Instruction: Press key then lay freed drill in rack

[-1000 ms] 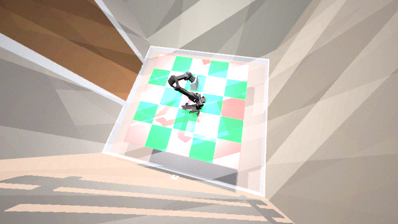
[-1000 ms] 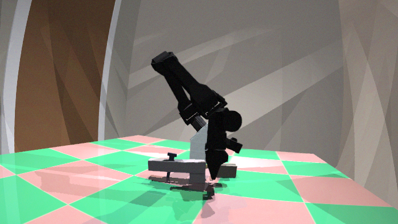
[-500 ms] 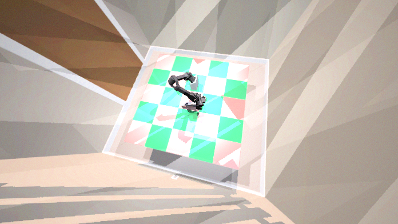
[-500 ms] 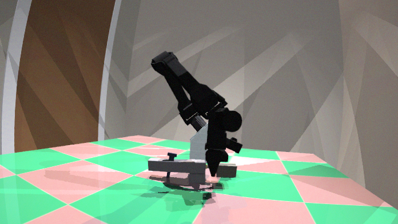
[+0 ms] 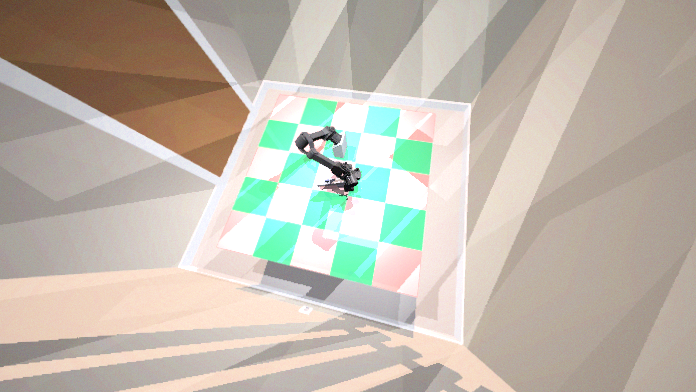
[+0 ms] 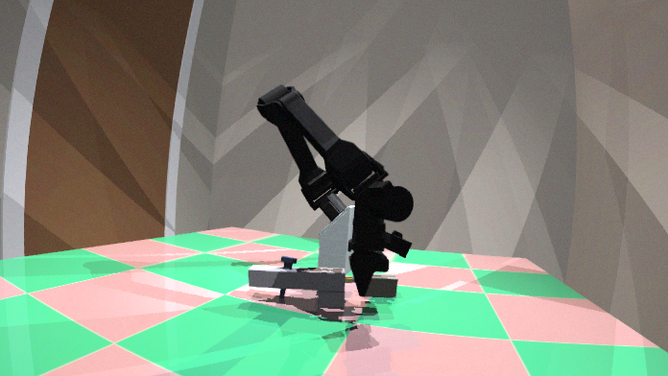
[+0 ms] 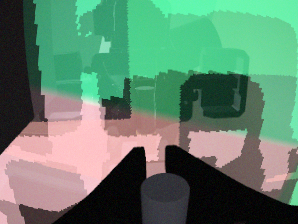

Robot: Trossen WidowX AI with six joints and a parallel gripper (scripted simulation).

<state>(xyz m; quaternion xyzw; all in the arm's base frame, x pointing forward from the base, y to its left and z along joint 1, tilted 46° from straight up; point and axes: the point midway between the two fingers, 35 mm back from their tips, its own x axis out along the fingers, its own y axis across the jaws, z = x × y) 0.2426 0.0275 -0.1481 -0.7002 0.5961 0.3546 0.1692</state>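
The dark blue key stands in the long grey holder. Its cap is just above the holder's top, and its thin stem shows below. The drill is a dark grey cylinder with its round end toward the wrist camera. A sliver of yellow shows at the holder's right end in the exterior view. My gripper points down just right of that end and is shut on the drill. The contact itself is hidden. A low grey block, possibly the rack, shows partly behind the fingers.
A tall light grey block stands behind the holder, near the arm's base. The arm arches over from the left. The checkered floor carries many shadows and reflections.
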